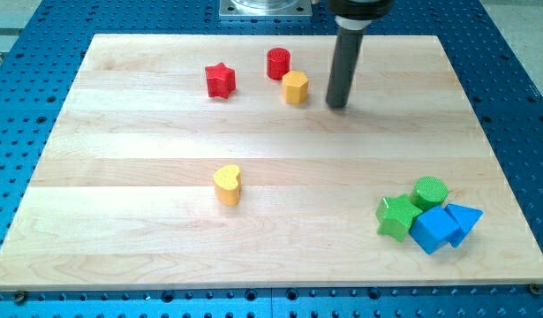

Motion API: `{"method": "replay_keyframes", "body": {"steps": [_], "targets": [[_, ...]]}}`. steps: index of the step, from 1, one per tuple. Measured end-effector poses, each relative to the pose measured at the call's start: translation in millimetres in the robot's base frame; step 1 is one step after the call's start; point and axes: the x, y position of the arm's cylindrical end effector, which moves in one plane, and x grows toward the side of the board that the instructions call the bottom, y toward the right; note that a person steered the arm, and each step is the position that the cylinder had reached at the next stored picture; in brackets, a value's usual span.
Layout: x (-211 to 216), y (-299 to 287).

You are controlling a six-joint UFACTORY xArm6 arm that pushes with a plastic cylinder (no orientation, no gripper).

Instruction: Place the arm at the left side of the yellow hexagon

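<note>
No legible text, labels or numbers anywhere.

two red blocks [221, 79] [278, 64], two yellow [295, 87] [227, 185], two green [397, 217] [429, 192], two blue [434, 230] [463, 218].

Lab: blue perforated bench [509, 53]

Rod's [343, 53] upper end beyond the view's top; blue triangle [465, 218] partly behind blue cube [434, 230].
</note>
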Motion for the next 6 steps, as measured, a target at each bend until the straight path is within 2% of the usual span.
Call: {"method": "replay_keyframes", "body": {"steps": [1, 2, 4, 5, 6], "targets": [[45.6, -79.9], [33.5, -126.8], [-11.6, -122.4], [-24.6, -101.2], [-11.6, -83.6]]}}
